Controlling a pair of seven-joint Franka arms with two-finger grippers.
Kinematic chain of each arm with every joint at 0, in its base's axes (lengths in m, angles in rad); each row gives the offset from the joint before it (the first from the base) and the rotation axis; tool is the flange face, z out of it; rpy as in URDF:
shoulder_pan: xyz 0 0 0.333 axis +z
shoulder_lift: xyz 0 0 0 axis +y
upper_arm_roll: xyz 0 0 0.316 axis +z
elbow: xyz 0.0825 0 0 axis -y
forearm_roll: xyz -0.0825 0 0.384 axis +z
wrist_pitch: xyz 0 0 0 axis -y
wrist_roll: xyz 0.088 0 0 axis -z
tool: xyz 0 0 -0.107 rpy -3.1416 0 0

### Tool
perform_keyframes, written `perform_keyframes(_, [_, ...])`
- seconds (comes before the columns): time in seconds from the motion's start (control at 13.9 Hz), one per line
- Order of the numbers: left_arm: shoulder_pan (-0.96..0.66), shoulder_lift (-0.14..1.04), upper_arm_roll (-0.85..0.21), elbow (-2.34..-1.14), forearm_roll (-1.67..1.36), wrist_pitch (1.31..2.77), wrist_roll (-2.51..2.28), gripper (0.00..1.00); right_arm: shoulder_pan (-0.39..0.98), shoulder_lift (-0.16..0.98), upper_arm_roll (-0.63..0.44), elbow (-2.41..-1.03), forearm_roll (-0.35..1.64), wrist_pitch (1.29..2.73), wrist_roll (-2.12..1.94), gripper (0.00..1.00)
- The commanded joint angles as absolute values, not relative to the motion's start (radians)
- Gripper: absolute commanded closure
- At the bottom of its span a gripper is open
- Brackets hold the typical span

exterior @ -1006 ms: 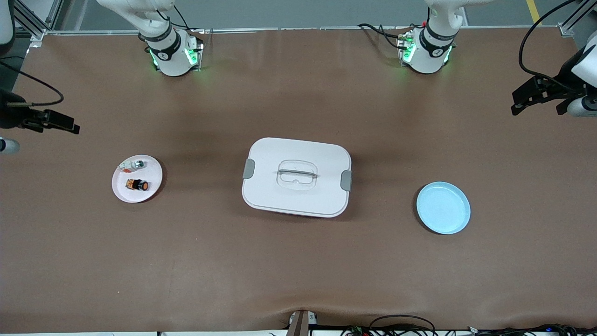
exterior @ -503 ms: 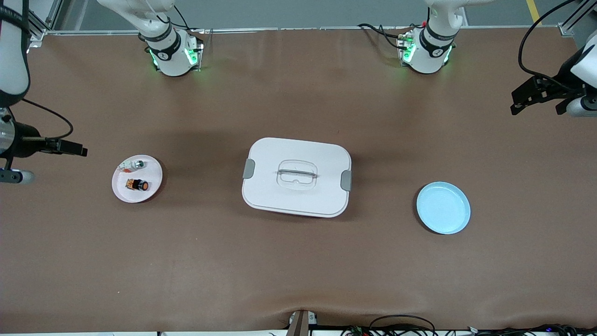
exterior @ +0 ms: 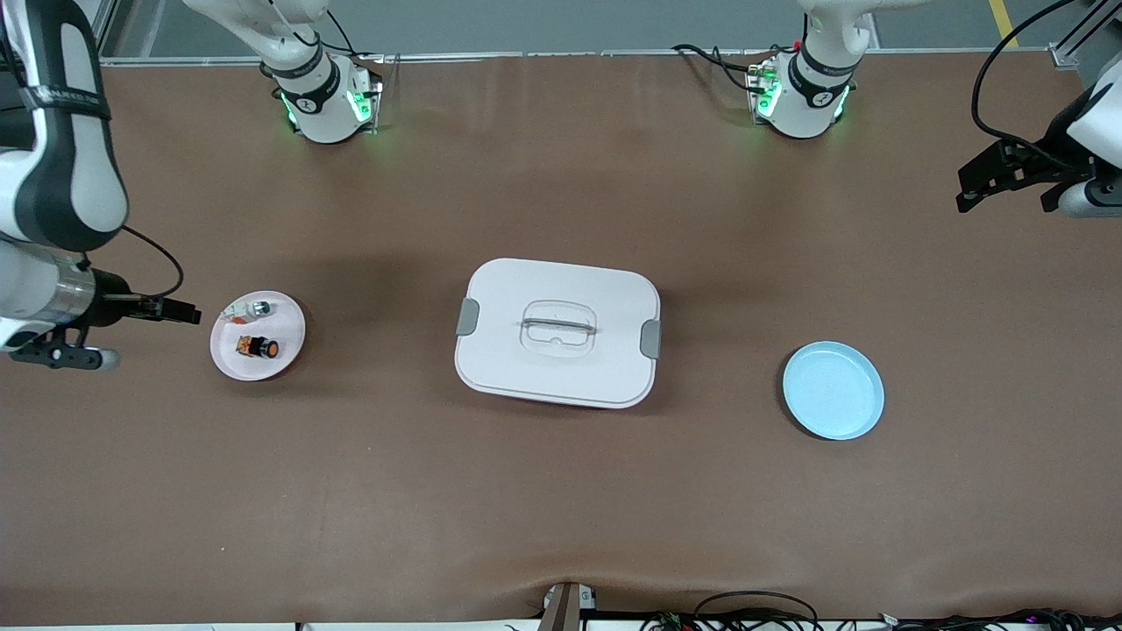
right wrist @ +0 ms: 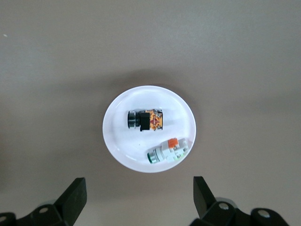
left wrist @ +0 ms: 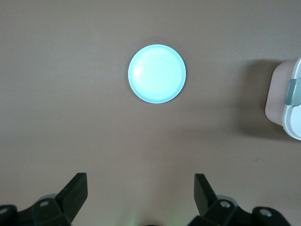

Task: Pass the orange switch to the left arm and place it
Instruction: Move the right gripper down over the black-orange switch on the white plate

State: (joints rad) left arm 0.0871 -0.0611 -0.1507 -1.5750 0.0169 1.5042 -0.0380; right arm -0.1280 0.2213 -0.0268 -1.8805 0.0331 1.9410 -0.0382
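From the front view we see the orange switch (exterior: pixel 258 348) lying on its side on a small white plate (exterior: pixel 286 349) toward the right arm's end of the desk (exterior: pixel 543 491), with a whitish switch piece (exterior: pixel 252 308) on the same plate, farther from the front camera. The right gripper (exterior: pixel 180 311) hangs just beside that plate, over the bare desk at the desk's right-arm edge. Only the right wrist view shows us its jaws spread wide, and it lets us make out the orange switch (right wrist: pixel 145 120) and the whitish piece (right wrist: pixel 167 150) lying close but apart.

The box (exterior: pixel 557 331) sits lid on at the middle of the desk, between the white plate and an empty light blue plate (exterior: pixel 833 391). The left gripper (exterior: pixel 986 180) hangs over the desk's left-arm edge; the left wrist view shows its jaws spread as well, the blue plate (left wrist: pixel 156 73) and a corner of the box (left wrist: pixel 287 101) below it.
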Motion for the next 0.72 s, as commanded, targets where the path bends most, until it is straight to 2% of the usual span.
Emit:
perform_keyframes(0.0, [0.094,-0.060,-0.155,-1.559,0.000,1.483,-0.029,0.00,-0.137,0.189,-0.017,-2.008,0.040,2.075,-0.046,0.00])
perform_keyframes(0.22, [0.091,-0.058,-0.156,-1.559,0.000,1.485,-0.029,0.00,-0.135,0.207,-0.017,-2.083,0.040,2.239,-0.045,0.00])
perform_keyframes(0.65, [0.091,-0.055,-0.156,-1.557,0.000,1.485,-0.029,0.00,-0.133,0.299,-0.015,-2.152,0.063,2.436,-0.040,0.00])
